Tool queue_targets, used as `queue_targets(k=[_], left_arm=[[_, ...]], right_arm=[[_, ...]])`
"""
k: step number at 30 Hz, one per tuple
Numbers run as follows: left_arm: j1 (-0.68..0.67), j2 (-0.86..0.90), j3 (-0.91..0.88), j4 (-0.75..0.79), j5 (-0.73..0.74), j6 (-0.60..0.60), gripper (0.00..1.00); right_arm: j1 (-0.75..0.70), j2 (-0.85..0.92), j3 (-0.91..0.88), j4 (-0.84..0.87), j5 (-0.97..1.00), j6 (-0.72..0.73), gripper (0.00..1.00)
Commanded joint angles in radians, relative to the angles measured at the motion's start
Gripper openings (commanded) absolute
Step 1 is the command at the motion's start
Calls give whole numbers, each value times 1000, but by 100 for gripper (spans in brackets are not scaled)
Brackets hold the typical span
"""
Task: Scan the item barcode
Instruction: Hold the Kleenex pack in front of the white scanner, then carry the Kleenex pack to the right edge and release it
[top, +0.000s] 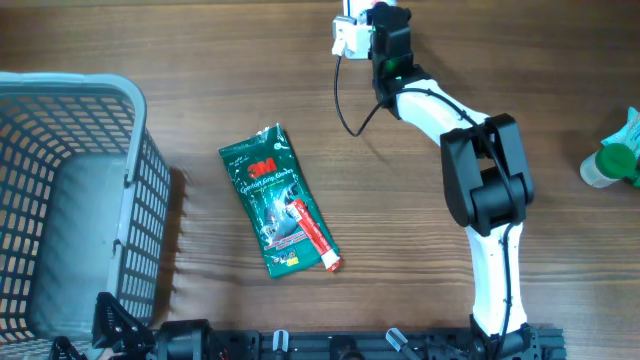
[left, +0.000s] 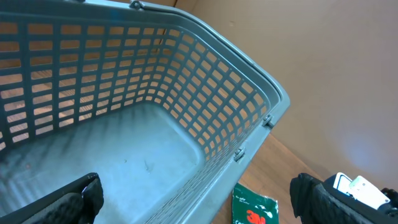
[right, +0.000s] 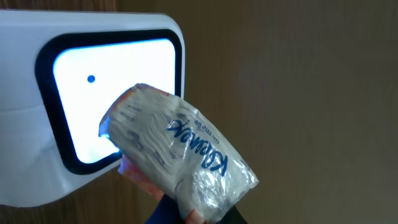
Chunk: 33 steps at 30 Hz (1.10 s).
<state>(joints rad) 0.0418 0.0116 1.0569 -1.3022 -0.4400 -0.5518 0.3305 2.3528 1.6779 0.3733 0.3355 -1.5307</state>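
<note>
Two grippers: right gripper (right: 198, 216) is pinching a clear crinkly plastic tissue pack (right: 180, 149), pressing it against the lit window of the white boxy scanner (right: 93, 37); left gripper (left: 202, 199) is hanging wide open over the grey plastic mesh basket (left: 186, 74).

Right arm (top: 480, 190): base at the near edge, right of centre. White lower link runs far from the base to a black elbow block mid-table. White forearm then angles far-left, ending in the black wrist at the far edge.

Right gripper (top: 378, 15): at the far edge, jaws closed tight on a pack (right: 180, 155). Wrist view shows only slivers of the gripper at the bottom edge, under the pack.

Left arm (top: 118, 322): low at the near-left corner, only dark parts visible from overhead.

Left gripper (left: 196, 186): jaws fully apart. Black fingers (left: 68, 202) sit in the two lower corners of the wrist view, tilted downward.
</note>
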Motion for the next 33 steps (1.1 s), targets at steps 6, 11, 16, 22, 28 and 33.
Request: queue_targets(k=[6,11,16,22,28,33], left_arm=[[2,-7,-19,-21,9,-7,100],[2,-7,-19,-21,9,-7,100],[2,-7,-19,-21,9,-7,100],[2,-7,-19,-21,9,-7,100],[2,-7,-19,-21,9,-7,100],[2,-7,-19,-21,9,-6,100]], right_arm=[[-245,-150,29,-227,268,452,4],[-433,-150,29,-532,229,925,4],[-602,-144,29,-678,128,1337,4],[-778,-134,29,-811,12,1561,14],[-809,-193,30,-880,-241,1691,100],[-750,-444,31,-891,-608,1808,100]])
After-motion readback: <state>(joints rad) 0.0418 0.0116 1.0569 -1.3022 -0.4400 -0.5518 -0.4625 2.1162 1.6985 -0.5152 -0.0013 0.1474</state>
